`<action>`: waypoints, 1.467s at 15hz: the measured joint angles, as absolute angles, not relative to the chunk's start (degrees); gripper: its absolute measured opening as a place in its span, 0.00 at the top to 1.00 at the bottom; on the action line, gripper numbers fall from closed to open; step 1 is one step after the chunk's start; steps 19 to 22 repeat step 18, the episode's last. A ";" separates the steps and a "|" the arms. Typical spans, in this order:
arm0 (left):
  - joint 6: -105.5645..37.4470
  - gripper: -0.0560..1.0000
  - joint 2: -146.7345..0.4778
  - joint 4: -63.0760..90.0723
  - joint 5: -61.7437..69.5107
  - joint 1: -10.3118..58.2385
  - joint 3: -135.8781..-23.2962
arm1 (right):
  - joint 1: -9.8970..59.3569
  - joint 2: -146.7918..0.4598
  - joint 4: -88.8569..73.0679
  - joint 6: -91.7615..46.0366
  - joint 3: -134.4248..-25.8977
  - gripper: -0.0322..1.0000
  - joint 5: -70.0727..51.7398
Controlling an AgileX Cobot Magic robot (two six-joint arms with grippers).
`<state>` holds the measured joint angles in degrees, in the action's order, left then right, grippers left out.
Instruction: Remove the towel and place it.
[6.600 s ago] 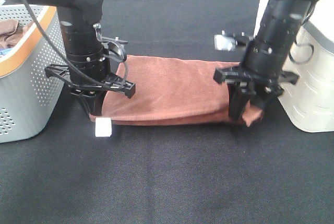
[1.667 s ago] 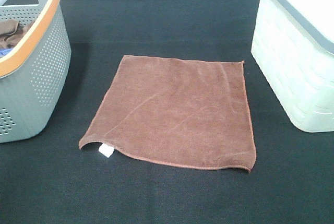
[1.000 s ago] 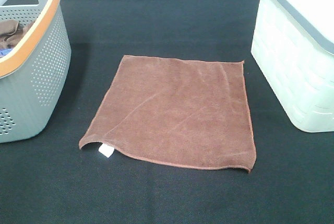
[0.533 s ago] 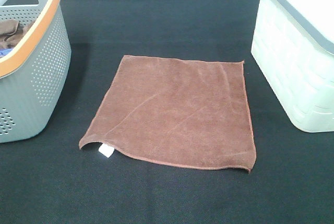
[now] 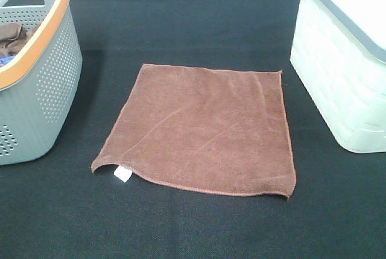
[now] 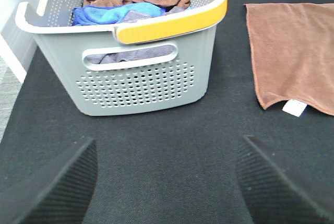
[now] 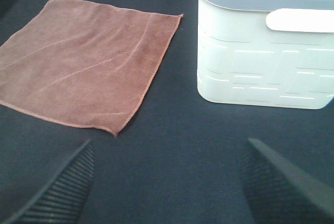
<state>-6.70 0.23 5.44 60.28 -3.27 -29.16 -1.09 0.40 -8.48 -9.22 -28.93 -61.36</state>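
The towel (image 5: 202,129) is being shown spread flat on the counter (image 5: 193,229), apparently placed, while both claws (image 6: 167,182) (image 7: 167,182) are being held open, empty.

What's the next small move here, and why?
Probably none beyond holding the arms back: the towel lies spread flat on the black mat between the gray basket and the white bin. Both grippers, left and right, are clear of it, jaws open and empty.

Black ribbed claw fingers (image 6: 57,187) (both arms), matte
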 joint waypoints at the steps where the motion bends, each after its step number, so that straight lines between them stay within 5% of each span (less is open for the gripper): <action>1: -6.70 0.27 0.29 5.39 60.28 -2.06 -29.16 | -0.69 0.40 -8.48 -9.22 -28.93 0.26 -61.36; 22: -6.70 0.27 0.29 5.27 60.28 -1.49 -29.16 | -0.69 0.40 -8.59 -9.22 -28.93 0.26 -61.36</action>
